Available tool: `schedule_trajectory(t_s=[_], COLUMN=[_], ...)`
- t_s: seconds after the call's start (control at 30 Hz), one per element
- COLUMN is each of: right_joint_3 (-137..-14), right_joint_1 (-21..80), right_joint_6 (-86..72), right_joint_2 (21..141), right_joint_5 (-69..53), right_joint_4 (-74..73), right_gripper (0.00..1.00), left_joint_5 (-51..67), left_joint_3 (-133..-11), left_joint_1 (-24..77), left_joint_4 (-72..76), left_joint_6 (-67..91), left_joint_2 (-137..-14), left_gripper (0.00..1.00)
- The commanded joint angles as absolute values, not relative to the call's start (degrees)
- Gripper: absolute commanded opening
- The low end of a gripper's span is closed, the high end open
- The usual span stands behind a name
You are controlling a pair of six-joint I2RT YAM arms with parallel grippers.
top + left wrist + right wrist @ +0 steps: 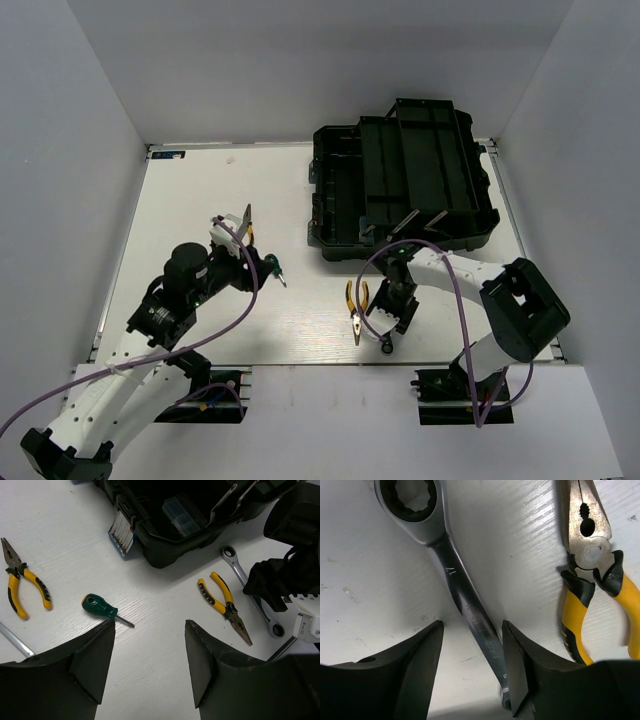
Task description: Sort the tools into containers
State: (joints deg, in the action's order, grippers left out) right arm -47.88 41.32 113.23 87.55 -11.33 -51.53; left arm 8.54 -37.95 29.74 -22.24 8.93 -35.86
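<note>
The black toolbox (400, 180) lies open at the back right, also in the left wrist view (150, 540). My right gripper (472, 625) is open, low over the table, with a silver ratchet wrench (462, 597) lying between its fingers, its shaft close against the right finger (512, 650). Yellow-handled pliers (592, 575) lie just beside it, left of the gripper (390, 320) in the top view (357, 308). My left gripper (150, 625) is open and empty above the table, near a green-handled screwdriver (99, 606). Second pliers (22, 587) lie further left.
Another silver wrench end (15, 640) shows at the left wrist view's lower left. A clear-lidded box (182, 515) sits inside the toolbox. The right arm (290, 575) stands close to the wrench (250, 592). Grey walls enclose the table (180, 200).
</note>
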Motion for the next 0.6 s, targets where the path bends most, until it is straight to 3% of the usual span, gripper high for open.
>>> schedule_trajectory(t_s=[0.0,0.13,0.23,0.57], right_joint_3=[-49.0,-49.0,-48.6,-46.9], right_joint_1=[41.9,42.5,43.2,46.2], right_joint_6=[144.8,145.3,144.5,134.8], right_joint_2=[89.6,91.0,91.4,89.8], right_joint_5=[-13.2,-13.0,-13.4,-15.4], right_joint_4=[-56.0,-56.0,-54.8,-53.3], right_gripper=[0.56,0.52,0.40,0.19], left_joint_5=[10.0,10.0,10.0,10.0], left_joint_3=[-37.8,-37.8,-37.8,-37.8], left_joint_1=[29.4,29.4,29.4,29.4], left_joint_4=[-21.9,-21.9,-21.9,-21.9], left_joint_6=[8.4,9.0,9.0,9.0], left_joint_2=[-34.4,-33.7,-33.2,-32.2], left_gripper=[0.68,0.68,0.68,0.68])
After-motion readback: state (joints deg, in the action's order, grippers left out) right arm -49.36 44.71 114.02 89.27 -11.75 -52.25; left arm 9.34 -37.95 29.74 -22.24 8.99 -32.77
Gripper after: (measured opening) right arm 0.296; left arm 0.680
